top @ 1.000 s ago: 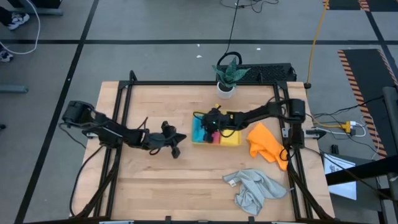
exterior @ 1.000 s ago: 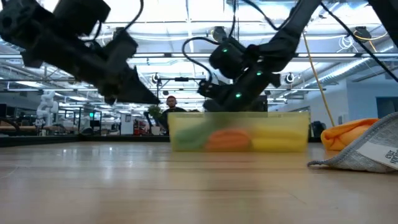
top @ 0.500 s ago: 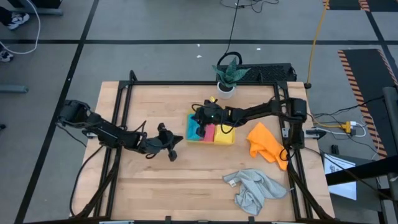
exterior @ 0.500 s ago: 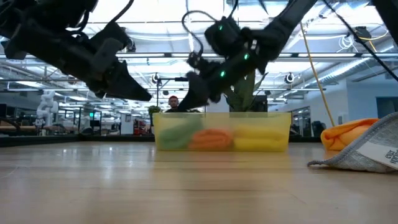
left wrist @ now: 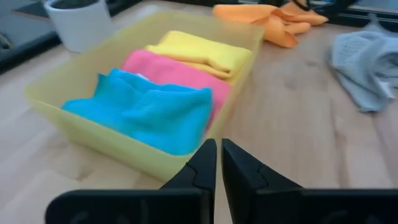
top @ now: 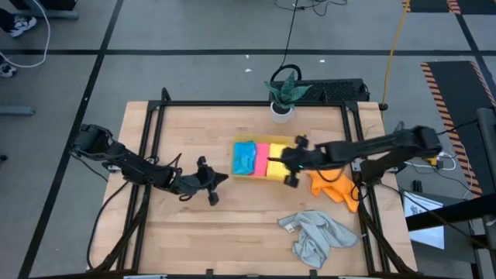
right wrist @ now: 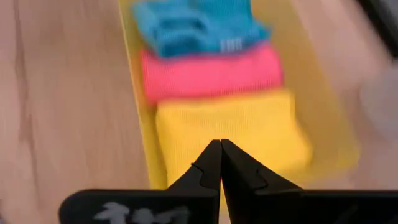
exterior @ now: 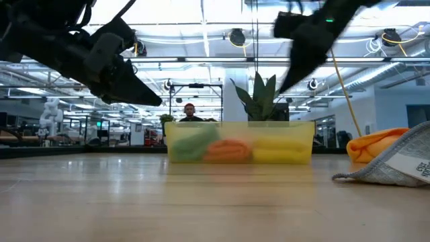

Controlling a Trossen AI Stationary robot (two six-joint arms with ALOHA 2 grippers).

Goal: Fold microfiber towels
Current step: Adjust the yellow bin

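Note:
A translucent yellow tray [top: 235, 161] in the middle of the table holds three folded towels side by side: blue [top: 245, 159], pink [top: 261, 159] and yellow [top: 277, 161]. An orange towel [top: 329, 182] lies crumpled to the tray's right. A grey towel [top: 318, 236] lies crumpled near the front edge. My left gripper [top: 223, 177] is shut and holds nothing; it hovers just left of the tray's near left corner [left wrist: 124, 152]. My right gripper [top: 284, 161], shut on nothing, hangs above the yellow towel [right wrist: 230, 130] at the tray's right end.
A potted plant [top: 283, 97] stands behind the tray at the far edge. A black frame [top: 256, 103] rims the table. Bare wood lies in front of the tray and on the left half of the table. In the low view a person [exterior: 190, 113] shows in the room behind.
My right gripper first moved left inside the tray and slid the tray a little toward the table's left edge. It then rose out and drew back toward the right, staying shut. My left gripper drifted slightly toward the near left.

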